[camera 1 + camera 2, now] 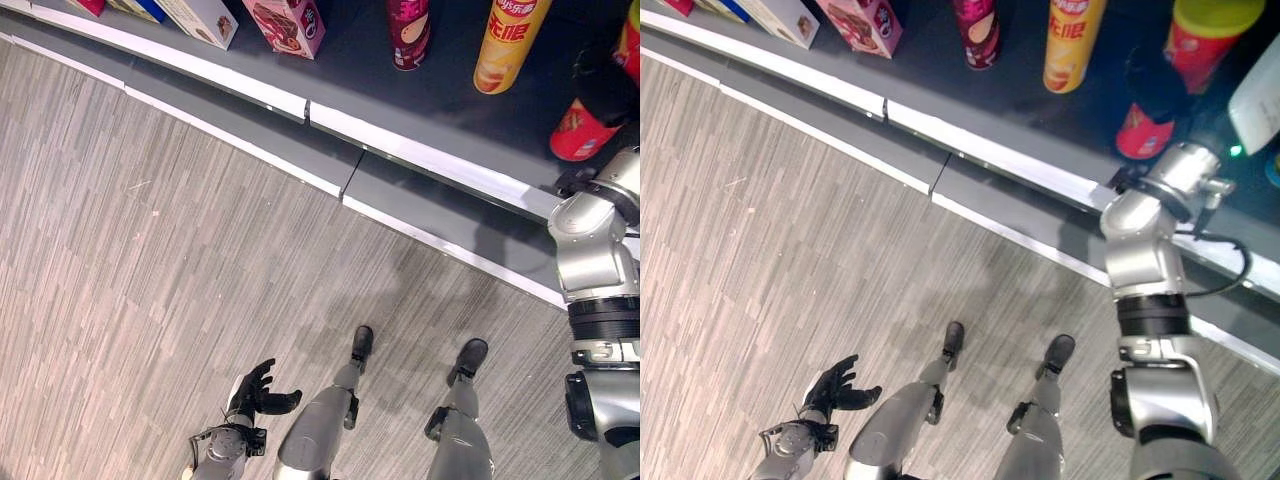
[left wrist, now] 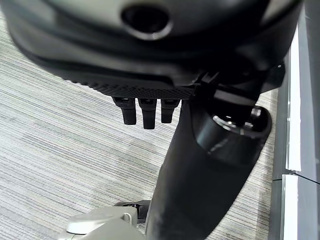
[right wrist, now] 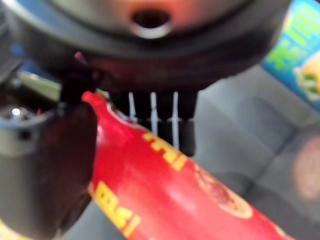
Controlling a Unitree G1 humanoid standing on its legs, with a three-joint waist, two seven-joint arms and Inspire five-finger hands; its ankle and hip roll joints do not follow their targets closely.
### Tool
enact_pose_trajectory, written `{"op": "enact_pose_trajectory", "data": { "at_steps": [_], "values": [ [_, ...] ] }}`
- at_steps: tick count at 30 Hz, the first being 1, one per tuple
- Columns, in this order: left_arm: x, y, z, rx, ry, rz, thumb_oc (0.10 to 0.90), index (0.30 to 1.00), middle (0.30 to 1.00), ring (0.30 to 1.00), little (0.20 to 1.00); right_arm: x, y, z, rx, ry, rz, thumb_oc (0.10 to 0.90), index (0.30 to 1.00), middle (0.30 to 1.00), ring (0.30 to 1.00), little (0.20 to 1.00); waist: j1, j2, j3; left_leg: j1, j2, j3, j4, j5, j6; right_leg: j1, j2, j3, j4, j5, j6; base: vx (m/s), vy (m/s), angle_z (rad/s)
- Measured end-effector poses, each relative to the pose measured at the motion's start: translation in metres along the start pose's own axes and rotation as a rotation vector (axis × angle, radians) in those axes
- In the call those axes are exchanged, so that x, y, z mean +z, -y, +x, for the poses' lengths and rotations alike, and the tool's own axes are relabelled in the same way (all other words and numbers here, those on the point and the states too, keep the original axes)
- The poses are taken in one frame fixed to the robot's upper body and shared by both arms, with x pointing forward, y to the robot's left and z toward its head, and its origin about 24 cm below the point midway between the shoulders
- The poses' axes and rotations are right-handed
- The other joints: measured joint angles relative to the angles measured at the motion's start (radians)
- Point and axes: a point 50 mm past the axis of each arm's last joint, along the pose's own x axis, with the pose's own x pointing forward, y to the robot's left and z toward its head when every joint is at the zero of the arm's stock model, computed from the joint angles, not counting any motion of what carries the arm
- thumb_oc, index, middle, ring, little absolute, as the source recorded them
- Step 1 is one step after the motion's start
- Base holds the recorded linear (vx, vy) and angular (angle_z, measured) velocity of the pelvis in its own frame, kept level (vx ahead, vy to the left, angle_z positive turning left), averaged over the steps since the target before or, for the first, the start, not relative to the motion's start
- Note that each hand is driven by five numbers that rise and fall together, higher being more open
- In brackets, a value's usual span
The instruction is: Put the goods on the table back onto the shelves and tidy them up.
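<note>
We had right hand (image 1: pixel 1155 85) curled round red can (image 3: pixel 170 195), holding it over shelf (image 1: pixel 400 95) beside yellow can (image 1: pixel 508 40). Placement nearly done, release left. Left hand (image 1: pixel 255 392) hung low, relaxed, empty.

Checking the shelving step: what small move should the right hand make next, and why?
Probably lower the red cylindrical snack can until it stands on the dark grey shelf, then open. The right hand grips it beside the yellow can.
</note>
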Motion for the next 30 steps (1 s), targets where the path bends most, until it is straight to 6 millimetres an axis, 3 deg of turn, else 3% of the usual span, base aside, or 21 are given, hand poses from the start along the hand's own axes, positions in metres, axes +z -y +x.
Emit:
{"op": "enact_pose_trajectory", "data": {
  "at_steps": [5,28,29,30],
  "values": [
    [0.003,0.001,0.001,-0.004,0.012,0.000,0.800,0.900,0.900,0.900,0.900,-0.005,0.010,0.011,-0.047,0.010,-0.049,0.400,0.300,0.300,0.300,0.300,-0.005,0.013,-0.002,-0.013,-0.003,-0.020,0.000,0.004,0.004,-0.003,-0.004,-0.019,0.000,0.000,0.001,0.01,-0.019,0.10],
    [0.006,0.001,0.001,-0.003,0.023,-0.001,0.800,0.900,0.900,0.900,0.900,-0.013,0.010,0.010,-0.074,-0.045,-0.042,0.400,0.300,0.300,0.300,0.300,-0.003,0.015,-0.003,-0.016,-0.015,-0.025,0.000,0.005,0.006,-0.001,-0.016,-0.025,0.000,-0.001,0.005,0.00,-0.002,0.01],
    [0.006,0.001,0.001,-0.002,0.023,-0.001,0.800,0.900,0.900,0.900,0.900,-0.013,0.010,0.010,-0.075,-0.045,-0.042,0.593,0.589,0.589,0.589,0.589,-0.004,0.016,-0.004,-0.016,-0.016,-0.025,0.000,0.005,0.006,-0.001,-0.016,-0.025,0.000,-0.001,0.005,0.00,0.000,0.00],
    [0.006,0.001,0.001,-0.002,0.023,-0.001,0.800,0.900,0.900,0.900,0.900,-0.013,0.010,0.010,-0.076,-0.046,-0.041,0.695,0.742,0.742,0.742,0.742,-0.003,0.017,-0.005,-0.016,-0.016,-0.025,0.000,0.006,0.006,-0.001,-0.017,-0.025,0.000,-0.001,0.005,0.00,0.000,0.00]
  ]
}}
